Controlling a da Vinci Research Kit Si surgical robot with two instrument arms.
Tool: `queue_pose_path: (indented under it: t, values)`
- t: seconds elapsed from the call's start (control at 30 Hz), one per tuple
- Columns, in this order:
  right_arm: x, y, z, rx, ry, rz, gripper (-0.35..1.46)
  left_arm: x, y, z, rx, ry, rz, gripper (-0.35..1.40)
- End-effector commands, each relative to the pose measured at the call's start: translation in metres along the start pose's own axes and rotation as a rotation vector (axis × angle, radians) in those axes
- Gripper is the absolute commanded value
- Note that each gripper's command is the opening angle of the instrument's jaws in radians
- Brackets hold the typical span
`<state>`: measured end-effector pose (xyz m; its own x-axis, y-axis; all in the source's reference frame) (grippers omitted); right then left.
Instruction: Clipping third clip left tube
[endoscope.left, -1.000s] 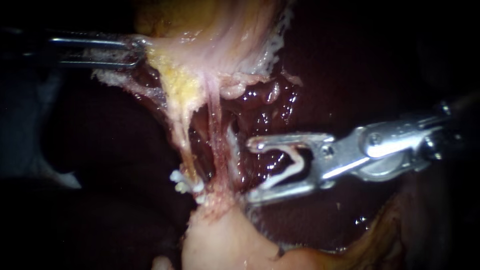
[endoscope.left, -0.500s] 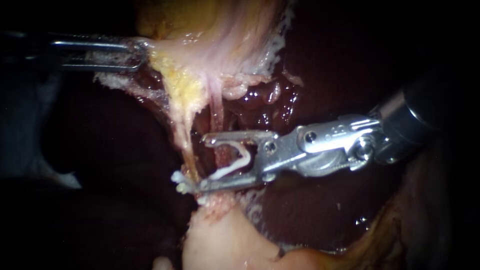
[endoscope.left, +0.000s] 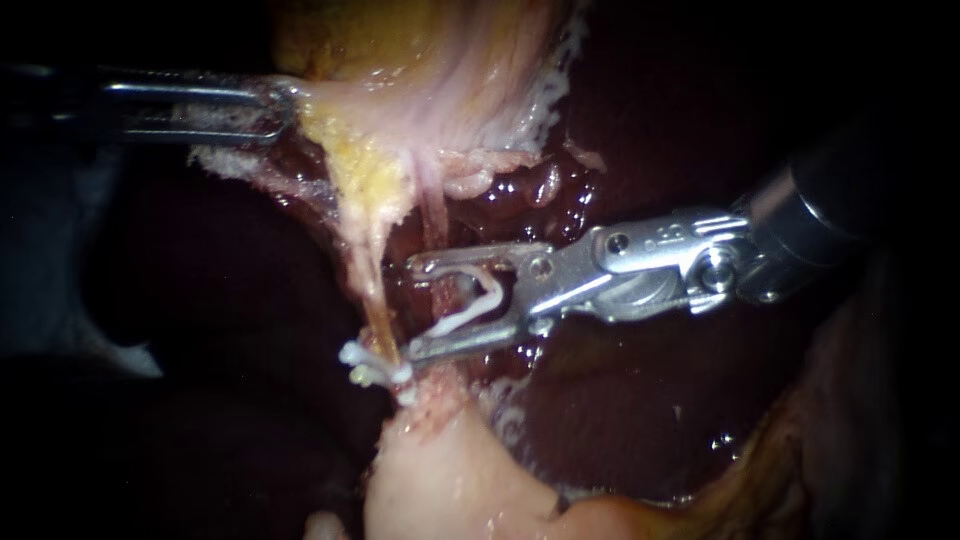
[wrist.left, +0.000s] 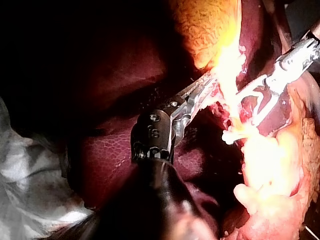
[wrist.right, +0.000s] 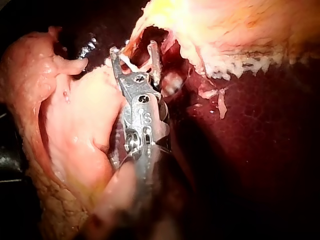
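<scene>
**Q:** Status of each pincer?

**A:** Left instrument (endoscope.left: 275, 110): pincer closed on the edge of the gallbladder (endoscope.left: 450, 70), which is drawn taut. Right instrument (endoscope.left: 408, 310): pincer spread wide, with an unclosed white clip (endoscope.left: 470, 312) seated between both jaws.

**Q:** Location of the left tube?

**A:** The left tube (endoscope.left: 372, 280) is a thin yellowish strand running down to the seated clips (endoscope.left: 368, 365). It lies just left of the right pincer's tips, not between them. The pink right tube (endoscope.left: 432, 215) is the one behind the pincer.

**Q:** Handling?

**A:** Judged soft, slick, thin and easily torn. Do not pull on it. Enclose it fully and squarely on the bare span just on the far side of the seated clips. Close only then.
</scene>
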<state>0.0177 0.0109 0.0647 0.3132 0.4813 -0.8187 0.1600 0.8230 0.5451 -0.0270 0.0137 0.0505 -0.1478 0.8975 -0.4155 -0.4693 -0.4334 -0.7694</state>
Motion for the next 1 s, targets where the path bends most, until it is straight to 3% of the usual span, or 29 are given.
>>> queue_pose_path:
  t: [0.03,0.2,0.53,0.83,1.0]
  values:
    - [0.0002,0.0,0.0004,0.009,0.011,0.0,0.48,0.0,0.0,0.0,0.0,0.0,0.0,-0.35]
    - [0.0012,0.0,0.0024,0.056,0.05,0.015,0.47,0.0,0.0,0.0002,0.001,0.0,0.001,-0.35]
    - [0.0029,-0.0008,0.0049,0.079,0.119,0.033,0.46,0.0,0.0,0.0003,0.001,0.001,0.001,-0.35]
    - [0.0048,-0.0008,0.0056,0.077,0.187,0.073,0.47,0.0,-0.0002,0.0004,0.001,0.001,0.001,-0.35]
    - [0.0063,-0.0018,0.0049,0.086,0.191,0.091,0.46,0.0,-0.0003,0.0004,0.001,0.001,0.001,-0.35]
